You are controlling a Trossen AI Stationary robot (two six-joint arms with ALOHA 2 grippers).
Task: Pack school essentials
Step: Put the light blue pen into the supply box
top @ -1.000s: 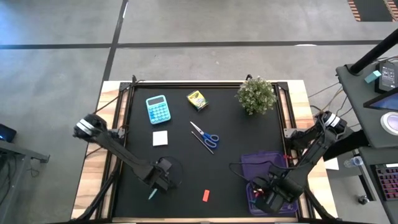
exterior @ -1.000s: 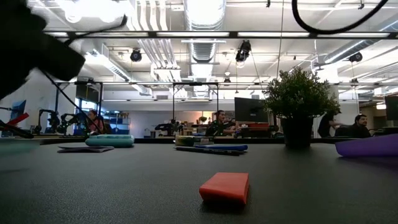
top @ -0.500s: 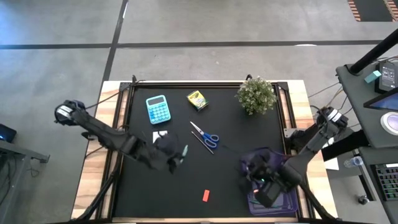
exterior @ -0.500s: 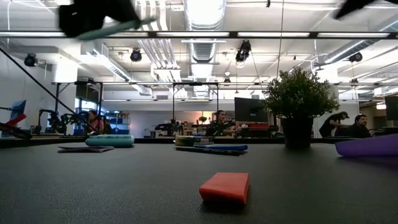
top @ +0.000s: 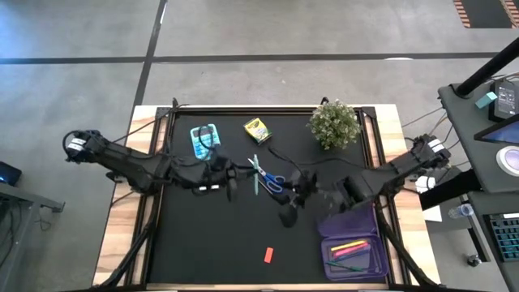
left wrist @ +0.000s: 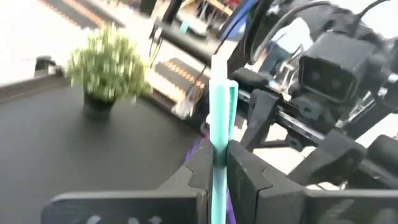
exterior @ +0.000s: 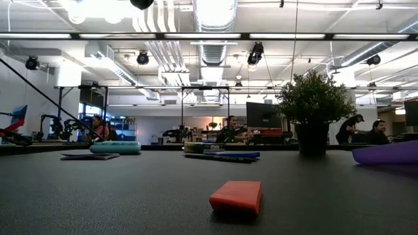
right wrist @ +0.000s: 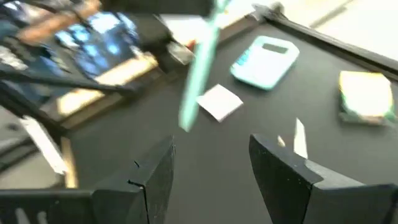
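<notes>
My left gripper [top: 246,173] reaches from the left to the table's middle and is shut on a teal pen [left wrist: 220,106], well above the table. My right gripper [right wrist: 211,177] comes from the right, open, its fingers a little short of that pen [right wrist: 199,62] and apart from it. Blue-handled scissors [top: 272,178] lie under the two grippers. The orange eraser [exterior: 236,195] lies near the front edge. The white note pad [right wrist: 219,101] and yellow crayon box [top: 257,129] lie flat. Pink and yellow pens lie in the open purple case [top: 353,248]. My left gripper pinches the teal pen between its two fingers [left wrist: 200,171]. The shaft [left wrist: 219,146] crosses the fingers and most of its length sticks out past them. The pen is lifted clear of the table and touches nothing else.
A teal calculator [top: 204,140] lies at the far left and a potted plant [top: 334,123] stands at the far right. The purple case takes up the near right corner. People sit at desks in the room behind the table.
My left gripper has lifted the teal pen off the table's near left part and carried it up and right to the middle. My right gripper has left the purple case at the near right corner and swung left and farther, toward the pen. The case now shows uncovered.
</notes>
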